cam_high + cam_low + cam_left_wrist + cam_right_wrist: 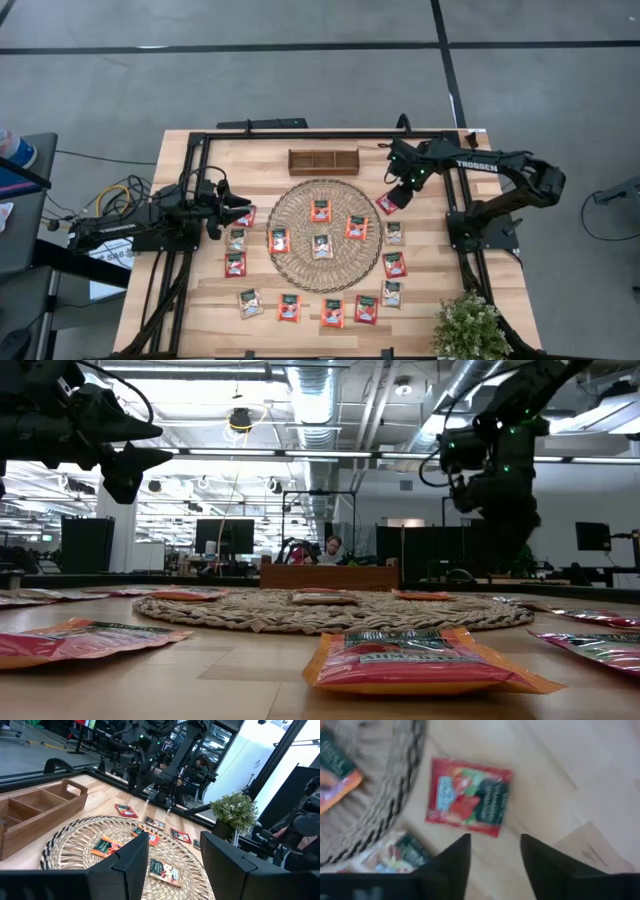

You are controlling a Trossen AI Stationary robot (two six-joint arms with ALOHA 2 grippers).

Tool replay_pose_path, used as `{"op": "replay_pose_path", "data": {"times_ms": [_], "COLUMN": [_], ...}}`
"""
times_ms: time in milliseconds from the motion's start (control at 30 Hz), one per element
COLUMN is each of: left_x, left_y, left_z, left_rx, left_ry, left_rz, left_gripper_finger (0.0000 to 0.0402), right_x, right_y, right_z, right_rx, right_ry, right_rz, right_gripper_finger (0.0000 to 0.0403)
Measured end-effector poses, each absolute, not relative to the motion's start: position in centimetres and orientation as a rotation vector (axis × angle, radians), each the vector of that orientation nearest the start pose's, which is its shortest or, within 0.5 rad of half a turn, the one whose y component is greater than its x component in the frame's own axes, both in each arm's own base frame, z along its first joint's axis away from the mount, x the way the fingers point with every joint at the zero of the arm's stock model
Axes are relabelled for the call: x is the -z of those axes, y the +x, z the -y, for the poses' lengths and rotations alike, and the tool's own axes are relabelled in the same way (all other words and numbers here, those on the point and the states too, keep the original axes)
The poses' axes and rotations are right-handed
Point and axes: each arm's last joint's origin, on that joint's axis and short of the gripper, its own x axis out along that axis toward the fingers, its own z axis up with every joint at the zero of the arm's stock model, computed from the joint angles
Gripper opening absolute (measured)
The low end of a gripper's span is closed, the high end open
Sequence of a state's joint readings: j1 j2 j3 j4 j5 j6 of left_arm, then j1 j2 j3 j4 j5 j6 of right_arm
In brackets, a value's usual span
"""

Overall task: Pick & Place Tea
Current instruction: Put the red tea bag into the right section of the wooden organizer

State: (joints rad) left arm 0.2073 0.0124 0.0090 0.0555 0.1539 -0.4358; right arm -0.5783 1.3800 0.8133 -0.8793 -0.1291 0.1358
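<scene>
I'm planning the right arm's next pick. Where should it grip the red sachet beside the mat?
Probably from straight above, pinching across two opposite edges: the red sachet lies flat on the bare table, clear of the woven mat, with the right gripper open over it.

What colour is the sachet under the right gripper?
Red, with a green and pale picture: the tea sachet, clearest in the right wrist view.

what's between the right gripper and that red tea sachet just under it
Nothing: the right wrist view shows bare wood between the open right gripper and the red tea sachet beside the woven mat.
</scene>
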Motion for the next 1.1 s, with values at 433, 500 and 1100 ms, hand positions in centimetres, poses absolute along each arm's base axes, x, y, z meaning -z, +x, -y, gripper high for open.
{"op": "replay_pose_path", "data": {"times_ms": [433,500,1100], "left_x": [-17.1,-17.1,-17.1], "left_y": [9.6,9.6,9.6], "left_z": [-1.6,-1.6,-1.6], "left_rx": [-0.041,-0.041,-0.042], "left_ry": [-0.426,-0.426,-0.426], "left_rz": [0.062,0.062,0.062], "left_gripper_finger": [0.017,0.017,0.017], "right_x": [-15.0,-13.8,-12.5], "right_y": [19.8,20.6,22.4], "right_z": [12.3,12.2,11.9], "right_rx": [0.577,0.576,0.65], "right_ry": [0.639,0.622,0.527], "right_rz": [-1.462,-1.484,-1.507], "right_gripper_finger": [0.0231,0.0225,0.0106]}}
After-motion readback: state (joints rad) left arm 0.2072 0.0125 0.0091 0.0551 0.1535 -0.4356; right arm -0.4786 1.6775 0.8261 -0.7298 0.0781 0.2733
